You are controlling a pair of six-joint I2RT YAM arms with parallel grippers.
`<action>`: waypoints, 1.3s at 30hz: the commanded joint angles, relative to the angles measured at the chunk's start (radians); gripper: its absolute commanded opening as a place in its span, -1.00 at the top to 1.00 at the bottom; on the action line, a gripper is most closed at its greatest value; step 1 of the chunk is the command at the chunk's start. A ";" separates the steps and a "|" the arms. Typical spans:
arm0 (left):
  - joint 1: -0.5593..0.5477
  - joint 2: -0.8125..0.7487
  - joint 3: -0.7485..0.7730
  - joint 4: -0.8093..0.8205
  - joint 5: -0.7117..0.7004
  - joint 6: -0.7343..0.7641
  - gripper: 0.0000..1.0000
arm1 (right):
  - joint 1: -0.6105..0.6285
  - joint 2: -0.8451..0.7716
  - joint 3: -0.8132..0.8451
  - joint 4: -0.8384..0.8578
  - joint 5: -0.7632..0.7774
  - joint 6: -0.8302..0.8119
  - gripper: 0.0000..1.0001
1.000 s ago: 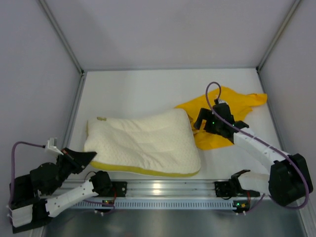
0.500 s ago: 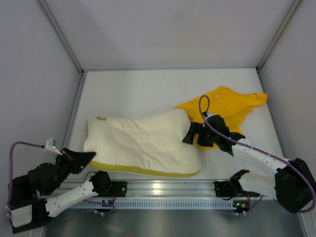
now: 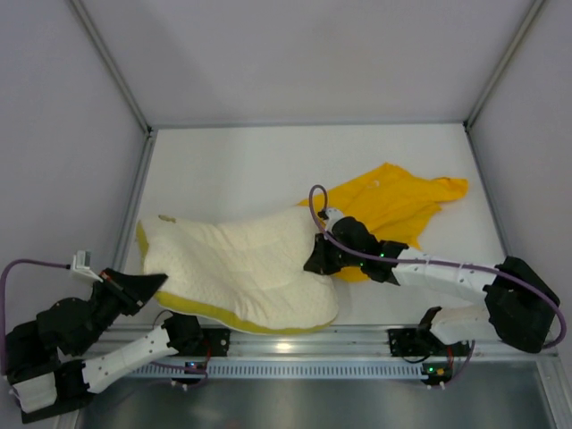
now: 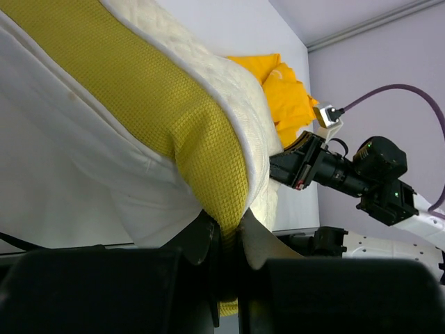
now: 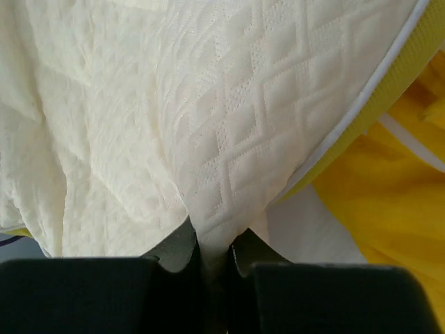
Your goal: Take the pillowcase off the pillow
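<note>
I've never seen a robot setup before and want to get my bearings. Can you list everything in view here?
pillow: one, cream with a yellow mesh side band, across the near half of the table.
pillowcase: one, bright yellow, crumpled behind the pillow's right end.
table: one, white, under everything.
walls: grey, on the left, back and right.
rail: one, silver, along the near edge.
cables: two, purple, one per arm.
left gripper: one, black, shut on the pillow's yellow band.
right gripper: one, black, shut on cream fabric at the pillow's right end.
</note>
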 commanded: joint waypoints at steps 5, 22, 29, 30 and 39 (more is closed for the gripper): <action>-0.005 -0.006 -0.026 -0.048 0.041 -0.026 1.00 | 0.063 -0.162 0.145 -0.097 0.262 -0.055 1.00; -0.005 -0.003 -0.193 0.118 0.159 -0.051 1.00 | -0.034 0.119 0.815 -0.249 0.169 -0.344 1.00; -0.005 0.006 -0.290 0.265 0.171 -0.061 1.00 | -0.100 0.436 1.098 -0.126 0.017 -0.468 1.00; -0.003 0.008 -0.298 0.276 0.167 -0.072 1.00 | -0.115 0.474 1.143 -0.128 -0.005 -0.476 1.00; -0.005 0.068 -0.465 0.474 0.200 -0.081 1.00 | -0.225 0.975 1.714 -0.131 -0.294 -0.401 1.00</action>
